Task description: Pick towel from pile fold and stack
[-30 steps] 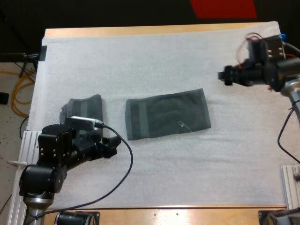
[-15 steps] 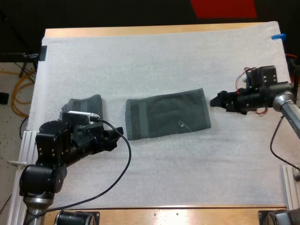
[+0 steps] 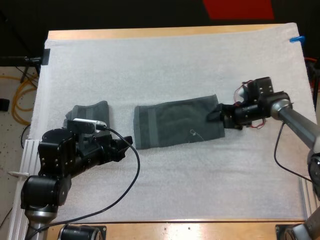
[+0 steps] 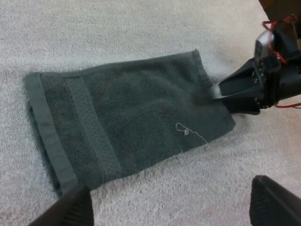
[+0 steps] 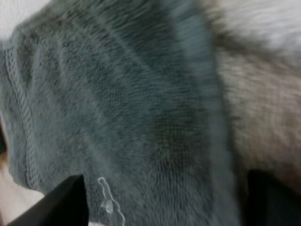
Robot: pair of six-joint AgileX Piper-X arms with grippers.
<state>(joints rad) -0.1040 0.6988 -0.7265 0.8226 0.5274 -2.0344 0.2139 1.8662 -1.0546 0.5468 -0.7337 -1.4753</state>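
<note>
Folded towel (image 3: 175, 124) lying flat at the middle of the white mat (image 3: 175, 65). Its long axis runs between the mat's left and right edges, the right end tilted slightly toward the far edge; the striped band marks the left end. Right gripper (image 3: 216, 114) low over the right end, fingers (image 5: 66, 197) apart with the cloth beneath them. Left gripper (image 3: 126, 145) near the left end, fingers (image 4: 75, 207) apart and clear. Second towel (image 3: 95, 114) near the mat's left edge, partly hidden by the left arm.
</note>
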